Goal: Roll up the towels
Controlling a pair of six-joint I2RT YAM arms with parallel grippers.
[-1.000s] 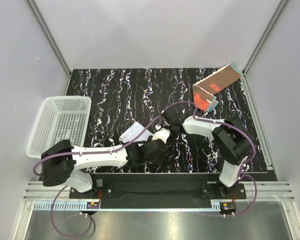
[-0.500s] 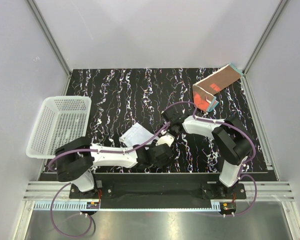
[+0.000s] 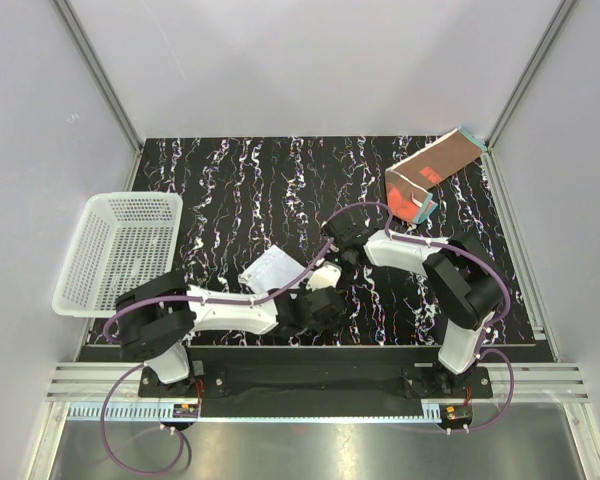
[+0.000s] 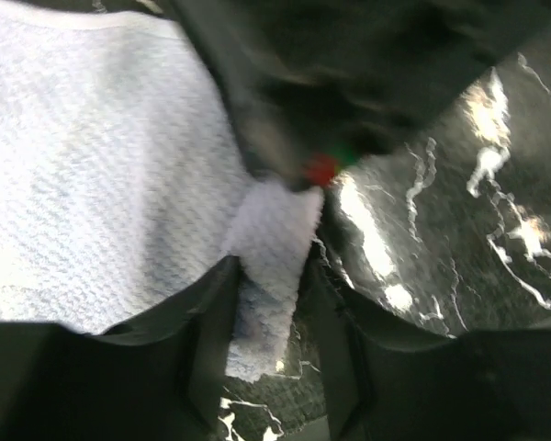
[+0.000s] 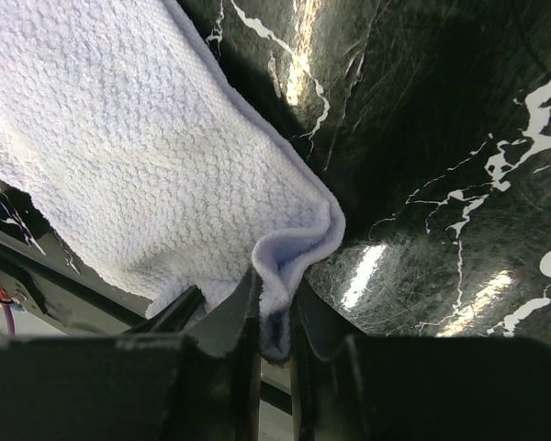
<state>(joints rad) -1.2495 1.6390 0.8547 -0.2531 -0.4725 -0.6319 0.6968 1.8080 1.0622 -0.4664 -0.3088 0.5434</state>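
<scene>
**Both grippers at the white towel's corner**

We see the white towel lying on the dark marbled surface, around the middle and towards the near edge. The right gripper is narrow and pinches a folded corner of this towel. The left gripper has a strip of the same towel between its jaws; we cannot tell whether they press on it. An open brown cardboard box sits in the far right corner, well apart. A white basket stands at the left edge.
</scene>
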